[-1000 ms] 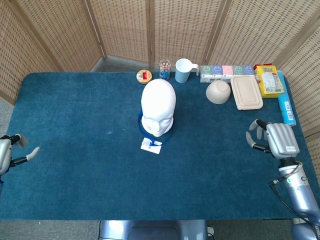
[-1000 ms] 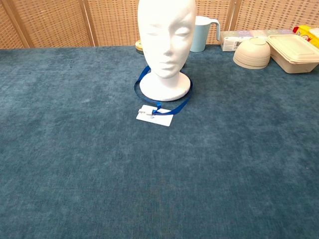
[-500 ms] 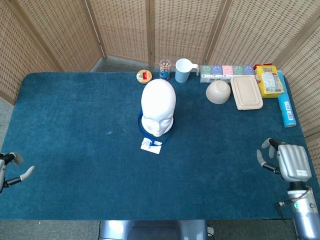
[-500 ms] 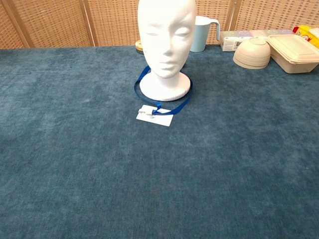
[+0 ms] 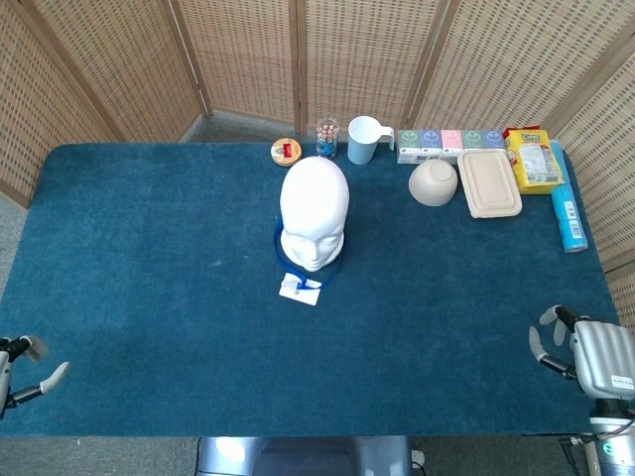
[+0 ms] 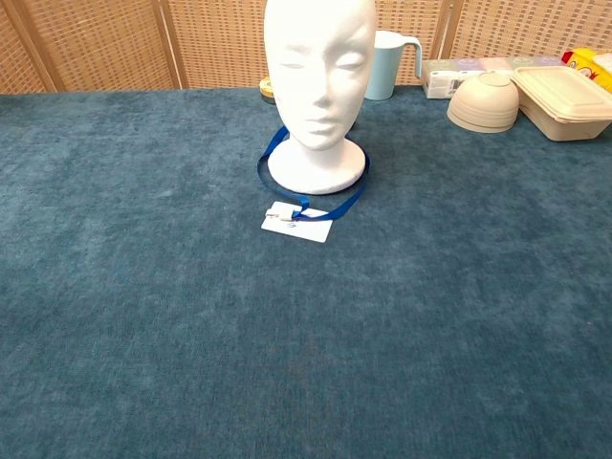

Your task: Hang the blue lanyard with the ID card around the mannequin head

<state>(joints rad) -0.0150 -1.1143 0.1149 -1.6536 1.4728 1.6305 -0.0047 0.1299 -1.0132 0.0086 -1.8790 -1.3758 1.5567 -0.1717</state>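
Note:
The white mannequin head (image 5: 314,213) (image 6: 319,81) stands upright mid-table. The blue lanyard (image 5: 279,248) (image 6: 277,143) loops around its base, lying on the cloth. The white ID card (image 5: 300,289) (image 6: 297,222) lies flat just in front of the base. My left hand (image 5: 22,370) shows only at the lower left edge of the head view, fingers apart, holding nothing. My right hand (image 5: 589,356) sits at the lower right corner, fingers apart and empty. Both are far from the head. The chest view shows neither hand.
Along the back edge stand a small tin (image 5: 286,151), a jar (image 5: 326,137), a pale mug (image 5: 363,139), a row of small boxes (image 5: 451,141), an upturned bowl (image 5: 434,182), a lidded container (image 5: 489,182), a yellow packet (image 5: 533,157) and a blue tube (image 5: 567,206).
Both hands have drawn back toward the near table edge, the left sliding down the left edge, the right down the right side. The lanyard, card and head have stayed put.

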